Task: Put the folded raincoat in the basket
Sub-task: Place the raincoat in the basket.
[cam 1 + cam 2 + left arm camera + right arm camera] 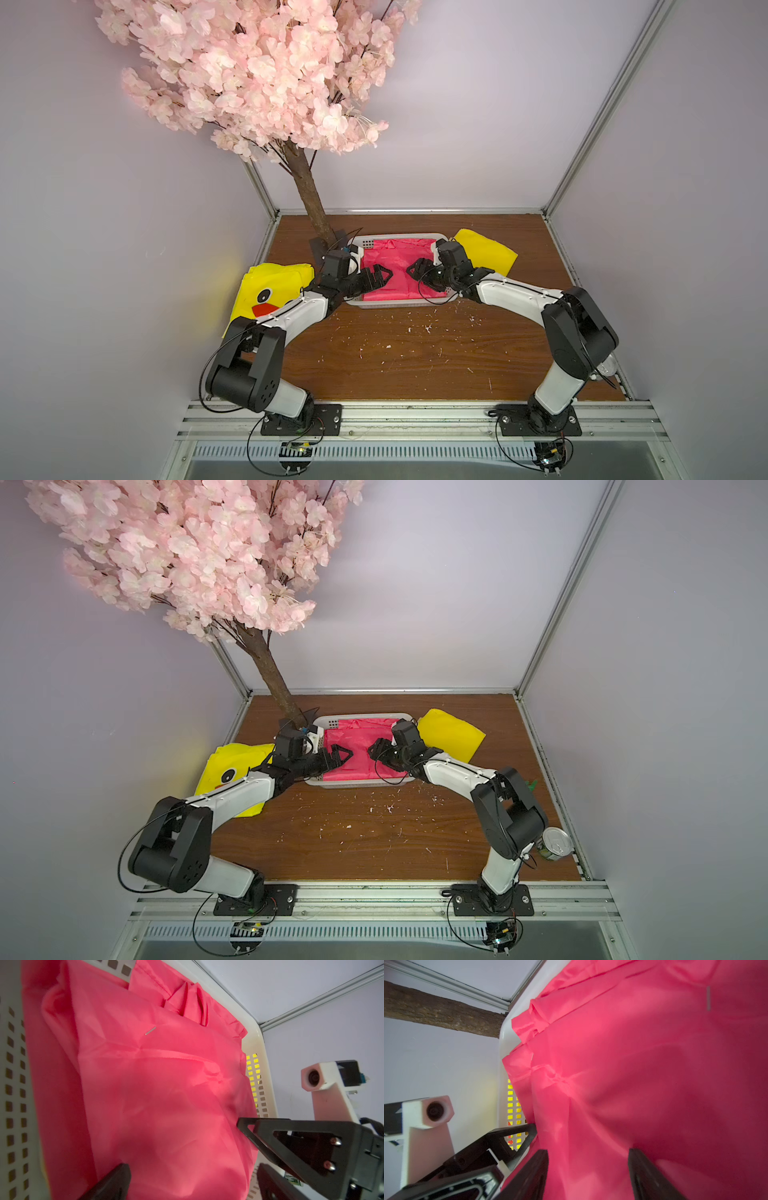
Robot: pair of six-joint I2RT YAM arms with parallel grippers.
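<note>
A red folded raincoat [395, 257] [357, 737] lies inside the white perforated basket [390, 305] [353, 784] at the back middle of the table. It fills most of the basket [14, 1084] [504, 1043]. My left gripper [384, 277] [191, 1178] hovers over the raincoat's [155, 1084] left half, jaws wide apart with only fabric below. My right gripper [415, 270] [588, 1167] faces it from the right, open over the raincoat [633, 1064]. The two sets of fingertips point at each other, a short gap apart.
A yellow duck-face raincoat [266, 299] lies left of the basket, under my left arm. A plain yellow folded one [486, 251] sits to the basket's right. A blossom tree trunk [309, 195] rises at the back left. A tin can [555, 843] stands near the right arm's base.
</note>
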